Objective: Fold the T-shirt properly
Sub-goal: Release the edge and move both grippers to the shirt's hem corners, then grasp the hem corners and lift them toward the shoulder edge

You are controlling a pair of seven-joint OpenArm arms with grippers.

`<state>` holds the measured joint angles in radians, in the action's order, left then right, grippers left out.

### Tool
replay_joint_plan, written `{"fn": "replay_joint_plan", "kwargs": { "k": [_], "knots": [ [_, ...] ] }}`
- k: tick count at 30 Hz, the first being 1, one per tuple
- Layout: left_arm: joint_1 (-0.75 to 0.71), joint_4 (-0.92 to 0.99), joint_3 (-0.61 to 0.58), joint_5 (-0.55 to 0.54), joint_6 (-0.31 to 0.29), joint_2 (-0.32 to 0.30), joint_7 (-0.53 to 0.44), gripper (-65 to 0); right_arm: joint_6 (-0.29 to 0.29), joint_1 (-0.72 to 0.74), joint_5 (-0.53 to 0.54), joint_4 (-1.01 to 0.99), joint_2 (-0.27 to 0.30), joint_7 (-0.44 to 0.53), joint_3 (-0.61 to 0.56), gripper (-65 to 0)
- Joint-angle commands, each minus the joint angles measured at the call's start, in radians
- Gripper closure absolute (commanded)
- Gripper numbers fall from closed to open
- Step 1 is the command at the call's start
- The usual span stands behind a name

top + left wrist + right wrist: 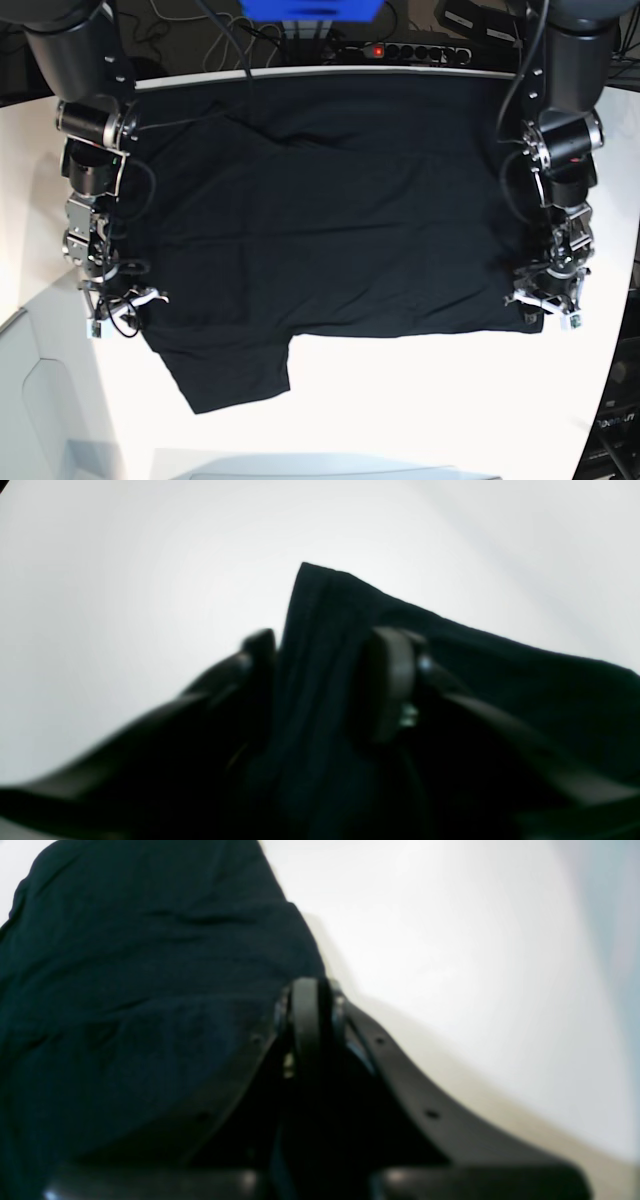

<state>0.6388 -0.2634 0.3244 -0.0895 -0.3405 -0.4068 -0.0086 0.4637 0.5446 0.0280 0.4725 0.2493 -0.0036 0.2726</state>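
Both hands sit low at the near edge of the T-shirt, one at each side. That shirt is by far the biggest thing here: a plain black cloth spread nearly flat across the white table, its far edge reaching the back of the table, with one sleeve sticking out toward the viewer on the base view's left.

It is soft and light, so it will sag and drag rather than hold a shape, and shallow wrinkles already run across it. Corners and hems look like the sensible places to take hold, since a pinch there carries a whole edge over in one fold.

Next in size are the two arms, which reach down from the back corners with wrists bent steeply toward the table. The right hand has its fingers pressed together at the shirt's side edge, seemingly pinching the cloth, though the pinch itself is hidden. The left hand stands astride a raised corner of the fabric, its fingers on either side of the cloth with a gap between them, not visibly clamped.
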Motion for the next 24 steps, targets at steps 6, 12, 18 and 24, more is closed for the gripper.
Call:
{"fn": "replay_joint_plan", "kwargs": {
  "k": [6,12,18,24],
  "knots": [
    [0.011,0.032,0.0,-0.008,0.004,-0.019,-0.026,-21.9,0.002,-0.001,-0.029,-0.004,0.006,-0.075,-0.002,0.0],
    [0.008,0.071,0.003,-0.008,0.004,-0.02,-0.027,-22.1,0.002,-0.002,-0.029,-0.005,0.009,-0.075,-0.002,0.0],
    [0.005,0.072,0.002,-0.008,0.004,-0.025,-0.027,-21.6,0.002,-0.002,-0.029,-0.005,0.008,-0.077,-0.002,0.0],
    [-0.001,0.072,0.005,-0.01,0.004,-0.028,-0.027,0.0,0.002,-0.002,-0.029,-0.004,0.009,-0.075,-0.002,0.0]
  ]
}}
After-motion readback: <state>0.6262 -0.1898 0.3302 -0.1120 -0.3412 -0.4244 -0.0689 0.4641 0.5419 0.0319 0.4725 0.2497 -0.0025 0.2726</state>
